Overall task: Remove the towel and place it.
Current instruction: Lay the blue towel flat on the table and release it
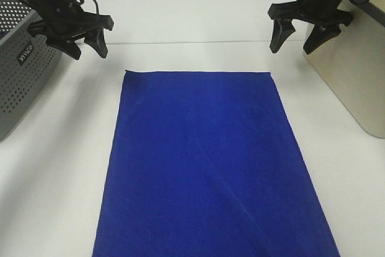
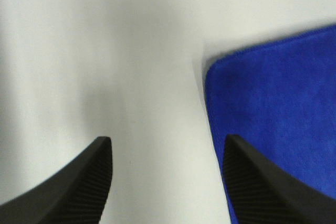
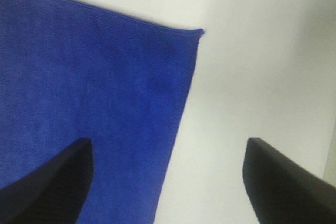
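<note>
The towel (image 1: 207, 167) is a large royal-blue cloth lying flat on the white table, running from the middle down past the near edge of the exterior view. My left gripper (image 1: 88, 50) hangs above the table just beyond the towel's far left corner (image 2: 215, 66), jaws open and empty. My right gripper (image 1: 295, 45) hovers above and beyond the far right corner (image 3: 197, 32), jaws spread wide with nothing between them. In the left wrist view the towel (image 2: 278, 108) lies beside one finger; in the right wrist view the towel (image 3: 89, 93) lies under one finger.
A grey perforated basket (image 1: 21, 70) stands at the left edge. A beige bin (image 1: 355, 70) with a light rim stands at the right edge. Bare white tabletop (image 1: 192, 52) runs between the grippers and the towel's far edge.
</note>
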Controlling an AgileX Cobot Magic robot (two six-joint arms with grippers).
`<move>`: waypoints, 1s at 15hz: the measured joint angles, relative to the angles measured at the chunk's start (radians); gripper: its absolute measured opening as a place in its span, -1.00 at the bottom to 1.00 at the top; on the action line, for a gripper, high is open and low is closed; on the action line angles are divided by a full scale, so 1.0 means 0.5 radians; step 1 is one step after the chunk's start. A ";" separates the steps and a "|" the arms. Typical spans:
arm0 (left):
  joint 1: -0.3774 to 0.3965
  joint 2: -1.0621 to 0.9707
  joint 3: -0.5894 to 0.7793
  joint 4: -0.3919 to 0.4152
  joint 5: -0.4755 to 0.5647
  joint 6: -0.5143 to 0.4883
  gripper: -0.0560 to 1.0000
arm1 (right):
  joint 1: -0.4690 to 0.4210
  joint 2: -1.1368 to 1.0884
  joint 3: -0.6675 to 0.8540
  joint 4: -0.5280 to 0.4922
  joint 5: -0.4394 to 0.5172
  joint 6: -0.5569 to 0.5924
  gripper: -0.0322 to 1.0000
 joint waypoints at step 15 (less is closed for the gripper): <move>-0.092 0.548 -0.506 0.032 -0.054 -0.054 0.30 | 0.128 0.414 -0.264 -0.194 -0.286 0.156 0.55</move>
